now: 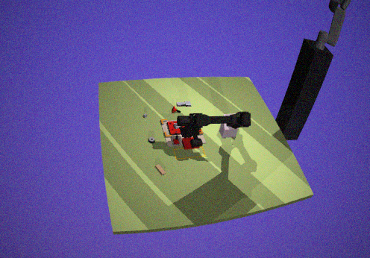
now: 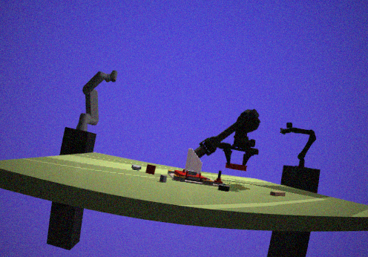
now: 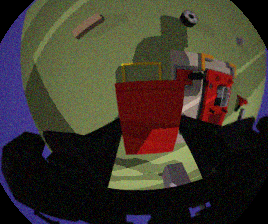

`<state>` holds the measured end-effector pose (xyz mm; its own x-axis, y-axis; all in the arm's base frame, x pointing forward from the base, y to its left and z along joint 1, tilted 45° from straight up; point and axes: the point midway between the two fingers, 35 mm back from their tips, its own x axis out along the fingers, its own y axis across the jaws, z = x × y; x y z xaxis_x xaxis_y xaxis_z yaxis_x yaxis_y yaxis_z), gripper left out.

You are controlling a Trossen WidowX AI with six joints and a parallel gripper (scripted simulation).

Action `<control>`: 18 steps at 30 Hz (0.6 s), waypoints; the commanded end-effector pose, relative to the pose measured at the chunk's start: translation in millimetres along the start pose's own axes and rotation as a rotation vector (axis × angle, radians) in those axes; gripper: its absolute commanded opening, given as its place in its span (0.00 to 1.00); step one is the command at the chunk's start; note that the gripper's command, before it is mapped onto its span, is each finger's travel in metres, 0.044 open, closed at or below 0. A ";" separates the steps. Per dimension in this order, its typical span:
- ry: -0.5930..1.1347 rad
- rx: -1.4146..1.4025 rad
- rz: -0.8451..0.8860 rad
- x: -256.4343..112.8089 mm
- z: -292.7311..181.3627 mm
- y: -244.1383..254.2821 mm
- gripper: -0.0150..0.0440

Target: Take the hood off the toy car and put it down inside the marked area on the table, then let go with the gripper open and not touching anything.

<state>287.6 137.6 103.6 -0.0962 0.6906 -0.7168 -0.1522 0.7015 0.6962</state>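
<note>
The red hood (image 1: 189, 144) (image 2: 236, 167) (image 3: 150, 112) is a flat plate held in the air beside the car. My gripper (image 2: 236, 164) (image 3: 149, 119) is shut on the hood, with one finger at each side edge. The toy car (image 1: 173, 127) (image 2: 184, 174) (image 3: 218, 95) is red, white and orange and stands on the table to one side of the hood. The marked area is a thin yellow outline (image 1: 190, 158) (image 3: 141, 63) on the table; in the wrist view the hood hides its near side. In the top view the arm hides part of the car.
A pale block (image 1: 228, 131) (image 2: 193, 161) stands close to the car. A wheel (image 1: 151, 140) (image 3: 188, 18), a brown block (image 1: 160, 169) (image 3: 88, 26), a silver part (image 1: 183, 104) and a red pointed part (image 1: 174, 109) lie around. Other arms (image 2: 91, 107) (image 2: 306, 133) stand at the table's edge.
</note>
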 end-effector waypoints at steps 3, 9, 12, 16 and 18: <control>0.006 0.008 0.004 5.7 -1.3 -0.1 0.25; 0.006 0.008 0.004 9.6 -1.2 0.0 0.25; 0.006 0.008 0.004 11.6 -1.2 0.0 0.25; 0.006 0.008 0.004 14.2 -1.2 0.0 0.25; 0.006 0.008 0.004 15.5 -1.2 0.1 0.25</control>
<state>286.8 145.9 95.3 -0.0959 0.6907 -0.7167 -0.1524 0.7014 0.6963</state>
